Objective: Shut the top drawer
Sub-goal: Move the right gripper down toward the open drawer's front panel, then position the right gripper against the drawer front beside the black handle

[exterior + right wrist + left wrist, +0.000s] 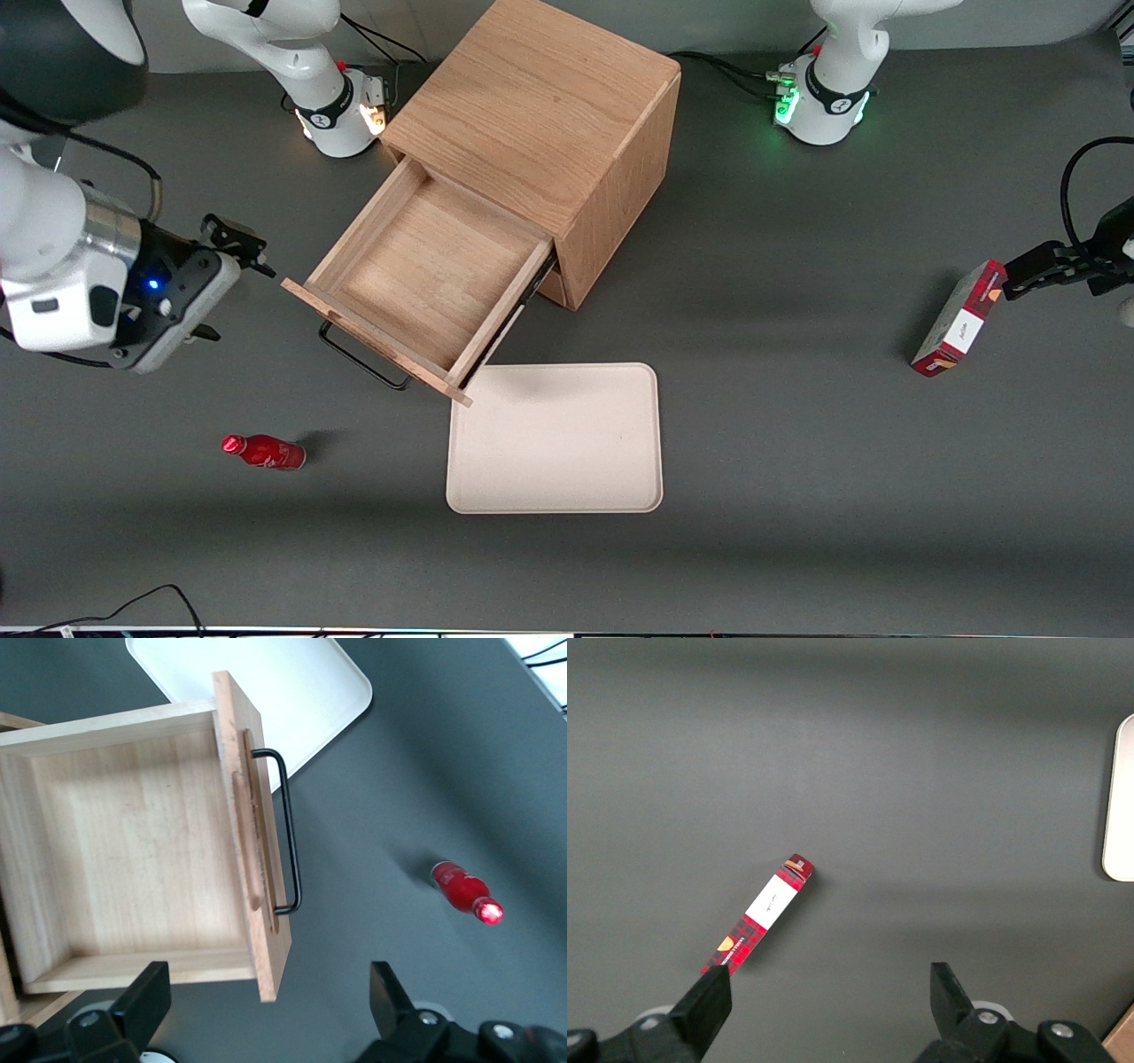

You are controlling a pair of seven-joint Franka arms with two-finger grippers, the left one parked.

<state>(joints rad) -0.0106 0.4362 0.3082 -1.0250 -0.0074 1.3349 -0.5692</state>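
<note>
Best done, by judgement, with a flat push square on the front panel, along the slide, no sideways shove. Gripper (237, 248) hovered near the working arm's end of the table, beside the drawer front, fingers spread wide, holding nothing. Top drawer (423, 275) stood pulled fully out of the cabinet (540, 115), mid-table toward the edge farther from the front camera, empty inside. Long axis ran along the slide; handle (359, 359) pointed diagonally toward the front camera and the working arm's end.
</note>
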